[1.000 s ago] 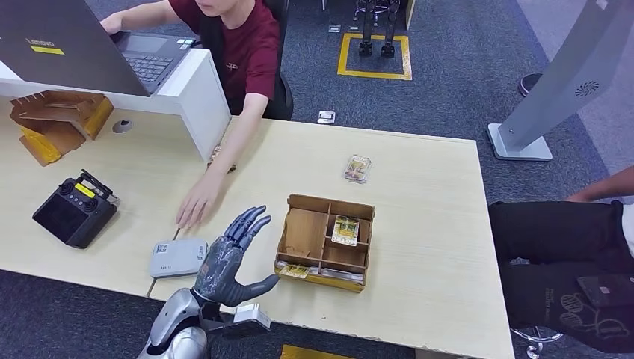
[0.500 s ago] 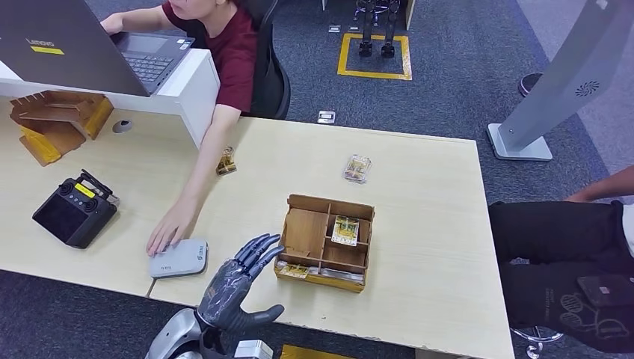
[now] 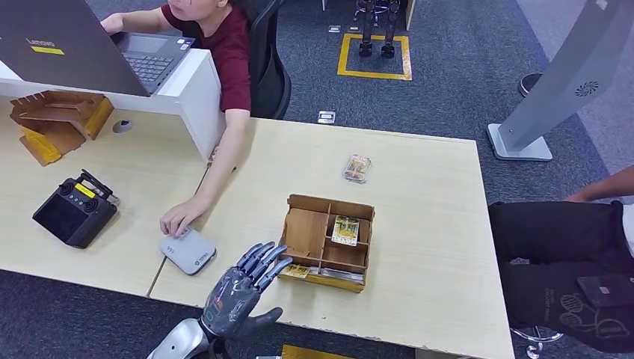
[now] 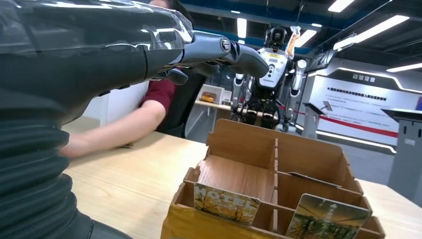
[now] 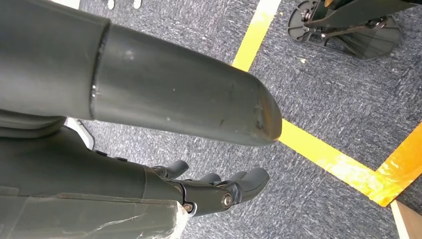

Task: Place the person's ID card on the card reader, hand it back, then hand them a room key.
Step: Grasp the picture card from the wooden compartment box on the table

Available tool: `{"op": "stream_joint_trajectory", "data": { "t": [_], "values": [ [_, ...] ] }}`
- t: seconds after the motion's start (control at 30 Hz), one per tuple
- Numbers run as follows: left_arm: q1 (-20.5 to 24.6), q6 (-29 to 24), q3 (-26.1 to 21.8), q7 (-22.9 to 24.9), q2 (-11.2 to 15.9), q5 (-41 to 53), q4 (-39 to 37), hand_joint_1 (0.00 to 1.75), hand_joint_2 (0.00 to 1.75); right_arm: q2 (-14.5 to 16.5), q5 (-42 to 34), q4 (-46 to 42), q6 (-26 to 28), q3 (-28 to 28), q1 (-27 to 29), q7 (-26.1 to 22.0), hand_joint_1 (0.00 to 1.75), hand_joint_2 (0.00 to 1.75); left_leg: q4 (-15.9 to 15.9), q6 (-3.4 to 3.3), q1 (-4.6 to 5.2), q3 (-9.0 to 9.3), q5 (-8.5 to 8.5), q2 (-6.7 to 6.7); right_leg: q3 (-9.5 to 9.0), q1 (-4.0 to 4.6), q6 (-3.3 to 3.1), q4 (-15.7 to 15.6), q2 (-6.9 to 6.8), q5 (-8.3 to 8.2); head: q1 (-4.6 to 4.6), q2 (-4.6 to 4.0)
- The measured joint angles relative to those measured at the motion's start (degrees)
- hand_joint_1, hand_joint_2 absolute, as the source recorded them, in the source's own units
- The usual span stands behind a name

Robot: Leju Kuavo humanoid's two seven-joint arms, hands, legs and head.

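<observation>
At the table's (image 3: 419,187) near edge, the left robot hand (image 3: 238,288) is held up empty, fingers (image 3: 262,258) spread and extended toward 1 o'clock, just beside the wooden card box (image 3: 327,241). Key cards (image 3: 345,229) are seen in its compartments. At 10 o'clock, the card reader (image 3: 187,251) is touched by a person's hand (image 3: 178,218). The right robot hand (image 5: 219,191) hangs over carpet, fingers loosely curled, nothing held.

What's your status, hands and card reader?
Left hand open, fingers spread at the wooden card box. Right hand hanging empty over carpet. Person's hand on the card reader.
</observation>
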State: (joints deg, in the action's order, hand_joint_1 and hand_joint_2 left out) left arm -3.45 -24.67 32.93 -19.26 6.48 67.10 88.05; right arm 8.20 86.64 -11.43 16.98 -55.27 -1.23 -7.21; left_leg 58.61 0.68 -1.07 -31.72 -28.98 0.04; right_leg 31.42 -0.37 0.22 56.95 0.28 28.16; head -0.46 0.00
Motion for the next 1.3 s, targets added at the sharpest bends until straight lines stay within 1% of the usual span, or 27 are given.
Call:
{"op": "stream_joint_trajectory", "data": {
  "t": [0.1,0.17,0.53,0.83,1.17,1.3],
  "values": [
    [0.36,-1.85,0.42,2.11,-0.58,3.35,-1.42,0.0,1.75,0.0,0.24,0.0,-0.02,-0.02,-0.01,-0.04,0.0,0.0,0.0,0.0,0.0,0.0,0.0,0.0,0.0,0.0,0.0,0.0,0.0,0.0,0.0,0.0],
    [0.71,-2.32,0.59,2.67,-0.92,4.09,-2.28,0.0,1.75,0.0,0.28,0.0,-0.02,-0.11,-0.02,-0.11,0.0,0.0,0.0,0.0,0.0,0.0,0.0,0.0,0.0,0.0,0.0,0.0,0.0,0.0,0.0,0.0],
    [1.76,-3.06,1.07,4.21,-2.03,6.07,-5.27,0.0,1.75,0.0,0.45,0.0,-0.01,-0.52,-0.04,-0.19,0.0,0.0,0.0,0.0,0.0,0.0,0.0,0.0,0.0,0.0,0.0,0.0,0.0,0.0,0.0,0.0],
    [3.25,-5.12,1.1,6.22,-4.2,7.27,-7.82,0.0,1.75,0.0,1.07,0.0,-0.01,-0.97,-0.07,-0.3,0.0,0.0,0.0,0.0,0.01,0.0,0.0,-0.01,-0.01,0.0,0.0,0.0,-0.01,-0.01,0.0,0.0],
    [4.36,-5.19,1.1,6.78,-5.98,7.06,-10.01,0.0,1.75,0.0,1.51,0.0,0.03,-1.19,-0.08,-0.45,0.0,0.0,0.0,0.0,0.0,0.0,0.0,-0.01,0.0,0.0,0.0,0.0,-0.01,-0.01,-0.01,0.0],
    [4.97,-5.18,1.08,7.69,-6.6,7.53,-10.98,0.0,1.75,0.0,1.7,0.0,0.03,-1.28,-0.09,-0.58,0.0,0.0,0.0,0.0,0.0,0.0,0.0,-0.01,-0.01,0.0,0.0,0.0,-0.02,-0.01,-0.01,0.0]
  ]
}}
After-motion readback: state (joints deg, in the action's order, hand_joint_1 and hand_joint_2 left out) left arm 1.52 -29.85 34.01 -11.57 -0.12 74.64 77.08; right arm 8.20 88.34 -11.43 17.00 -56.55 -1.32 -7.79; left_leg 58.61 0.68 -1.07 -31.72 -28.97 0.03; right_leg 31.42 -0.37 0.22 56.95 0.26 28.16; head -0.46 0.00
